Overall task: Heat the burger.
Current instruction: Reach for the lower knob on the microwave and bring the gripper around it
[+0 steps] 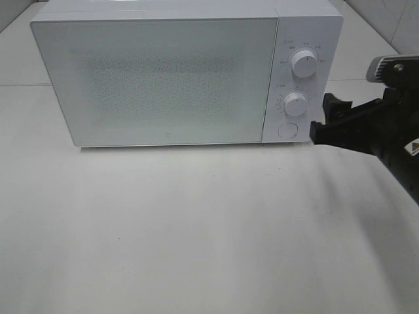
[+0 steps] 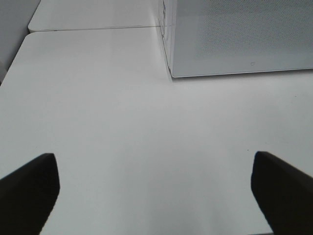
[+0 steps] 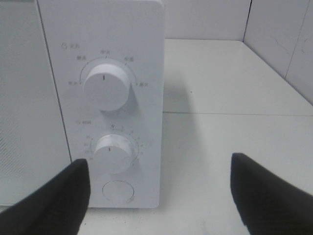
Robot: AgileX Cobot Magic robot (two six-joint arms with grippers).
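microwave (image 1: 154,78) sits at far edge of surface (image 1: 196,229), door shut. burger not visible in any view, prob inside, can't confirm. right pincer (image 3: 159,164) released, empty, just in front of lower knob (image 3: 113,153) & round button (image 3: 117,192). left pincer (image 2: 154,169) released, empty, over surface. left to do, i'd judge: set timer/start.

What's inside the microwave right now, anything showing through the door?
The microwave is closed. Its speckled door shows only dim grey, no shape. Whether the burger or anything else sits inside is hidden.
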